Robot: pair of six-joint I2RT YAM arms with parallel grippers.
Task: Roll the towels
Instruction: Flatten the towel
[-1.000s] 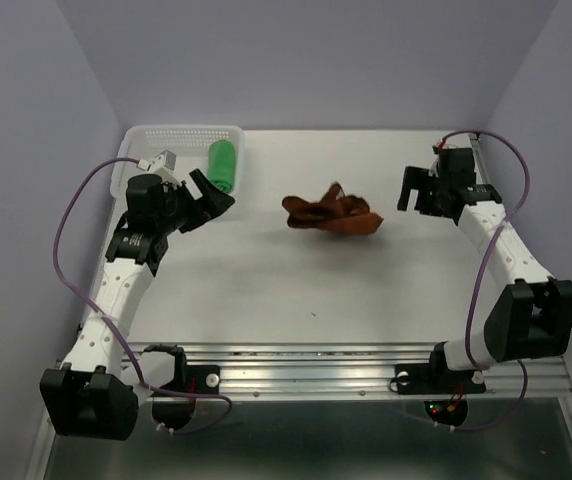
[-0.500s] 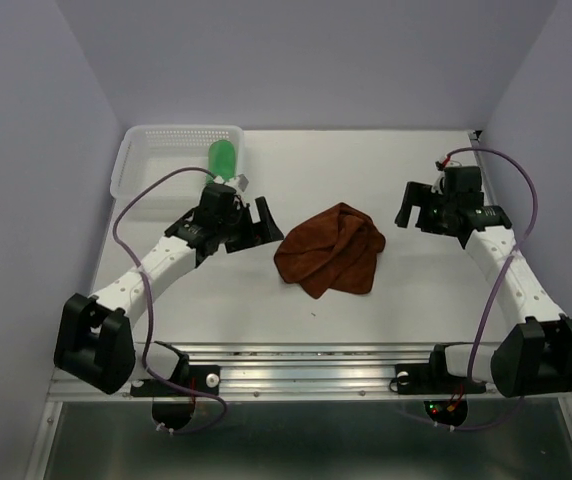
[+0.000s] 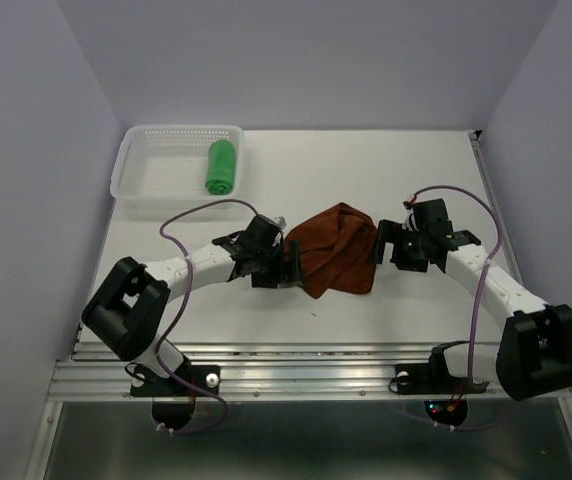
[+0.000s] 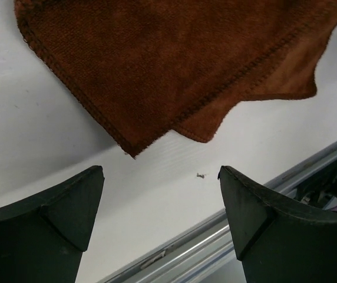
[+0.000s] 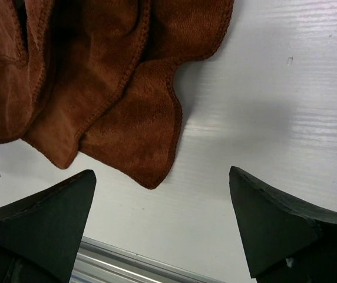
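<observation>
The rust towel (image 3: 334,250) lies where it did half a second back, while both arms are now drawn in against it: the left arm (image 3: 196,265) is swung over from the far-left side to its left edge, and the right arm (image 3: 476,270) is reaching inward to its right edge. The towel sits near the middle of the table (image 3: 416,170), a loose, doubled-over heap, not spread flat. It looks light, limp and napped, so it should grip easily, but it will sag and drag its other layers along rather than hold a shape. From the left wrist, a stitched corner lies flat on the table just ahead of the left jaws, with a second layer peeking out beneath. From the right wrist, several hemmed folds overlap and one corner points back toward the right jaws. Those hemmed corners seem the best places to pinch, taking only the top layer so the cloth can be opened out before rolling. Both pairs of jaws stand wide with nothing between them, and neither touches the cloth yet. Well apart, at the far left, the green towel (image 3: 221,166) lies as a tight cylinder inside the white basket (image 3: 138,178) and looks already rolled.
</observation>
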